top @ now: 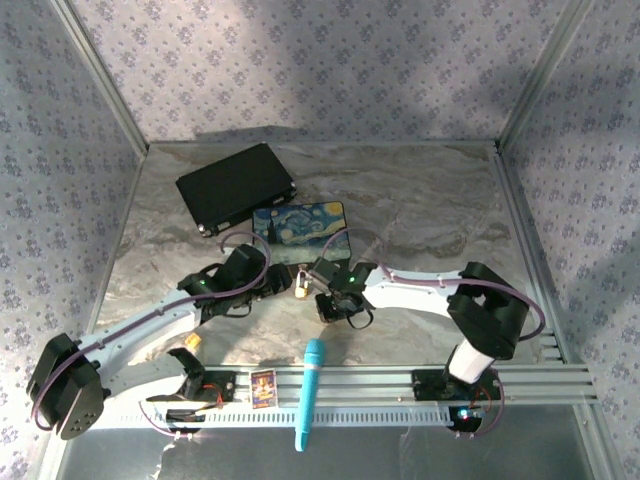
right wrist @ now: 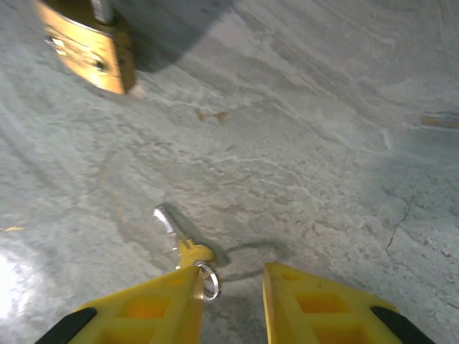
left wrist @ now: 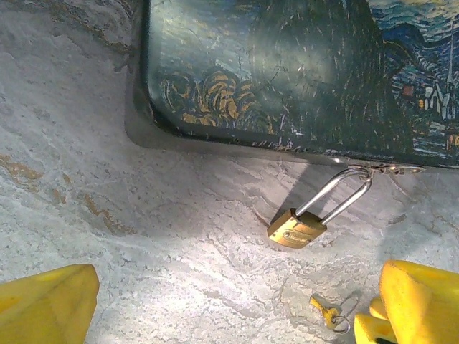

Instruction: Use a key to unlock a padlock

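The left gripper is held wide open, with nothing between its fingers. The padlock is seen near the middle of the worktop, its shackle hooked through the hasp of the painted box. Just right of it the key is laid flat, its head at the tip of one finger of the right gripper, whose fingers are parted and clamp nothing.
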